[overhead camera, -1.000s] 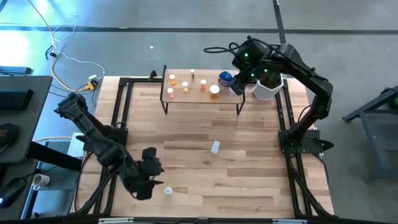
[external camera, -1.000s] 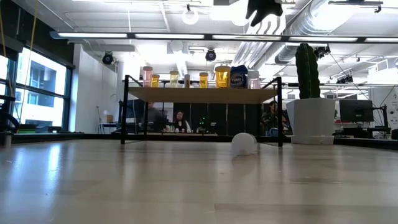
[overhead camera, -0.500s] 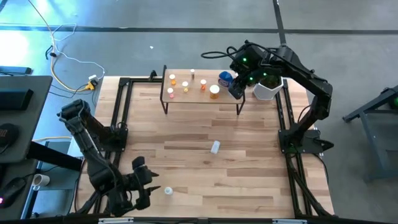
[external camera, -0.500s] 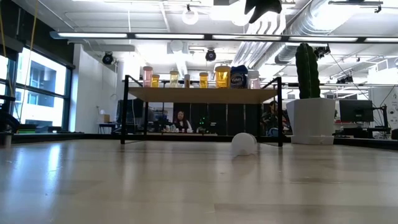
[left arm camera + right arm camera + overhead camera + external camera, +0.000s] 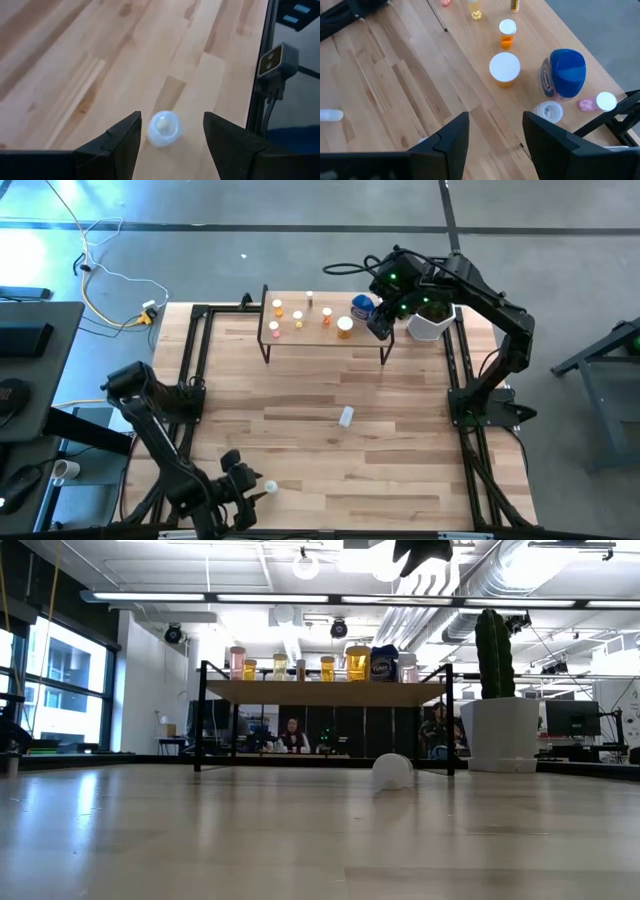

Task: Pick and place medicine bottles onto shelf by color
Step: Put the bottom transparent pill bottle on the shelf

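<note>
Now the left gripper (image 5: 170, 131), having swung down to the bench's (image 5: 400, 450) near edge, is straddling a small white bottle (image 5: 163, 128) with spread fingers, so a pickup looks imminent. The right gripper (image 5: 380, 323) is hovering, fingers apart and empty, beside the shelf (image 5: 320, 335).

blue bottle (image 5: 563, 73) label — lettering reads "TUMS"

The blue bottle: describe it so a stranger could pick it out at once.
On the small wooden shelf at the table's far edge, look to the end nearest the white cactus pot. The blue bottle there is larger and rounder than the tiny orange and white ones.
</note>
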{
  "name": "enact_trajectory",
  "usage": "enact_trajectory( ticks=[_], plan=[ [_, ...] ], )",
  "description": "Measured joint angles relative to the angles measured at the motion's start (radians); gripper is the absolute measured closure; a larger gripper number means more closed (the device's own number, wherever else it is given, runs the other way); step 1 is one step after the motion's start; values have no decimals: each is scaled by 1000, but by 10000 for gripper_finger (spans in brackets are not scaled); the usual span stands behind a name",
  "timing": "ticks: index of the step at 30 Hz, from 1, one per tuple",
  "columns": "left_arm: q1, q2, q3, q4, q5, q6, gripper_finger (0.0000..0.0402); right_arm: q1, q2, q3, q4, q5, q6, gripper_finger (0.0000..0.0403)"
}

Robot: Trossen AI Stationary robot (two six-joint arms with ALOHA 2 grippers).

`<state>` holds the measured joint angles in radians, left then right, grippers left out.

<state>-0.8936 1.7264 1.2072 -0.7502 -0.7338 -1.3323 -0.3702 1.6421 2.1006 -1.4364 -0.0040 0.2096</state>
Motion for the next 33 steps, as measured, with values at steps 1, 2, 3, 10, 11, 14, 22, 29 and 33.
enact_trajectory(
  ticks=[1, 2, 3, 10, 11, 14, 22, 29, 33],
  plan=[
    [0, 11, 0, 6, 5, 0, 197, 0, 0, 0, 0, 0, 0, 226],
    [3, 21, 0, 14, 15, 0, 197, 0, 0, 0, 0, 0, -3, 226],
    [4, 30, 0, 21, 26, -1, 197, 0, 0, 0, 0, 0, -6, 226],
    [34, 72, 0, 62, 45, -3, 197, 0, 0, 0, 0, 0, -7, 226],
    [42, 79, 0, 63, 49, -7, 197, 0, 0, 0, 0, 0, -7, 226],
    [60, 85, 0, 60, 82, 2, 197, 0, 0, 0, 0, 0, -8, 226],
    [95, 101, 0, 66, 156, 26, 197, 0, 0, 0, 1, 0, -8, 226],
    [96, 146, 0, 86, 202, 19, 197, 0, 0, 0, 1, 0, -8, 226],
    [99, 148, 0, 93, 188, 19, 197, 0, 0, 0, 1, 0, -8, 226]
  ],
)
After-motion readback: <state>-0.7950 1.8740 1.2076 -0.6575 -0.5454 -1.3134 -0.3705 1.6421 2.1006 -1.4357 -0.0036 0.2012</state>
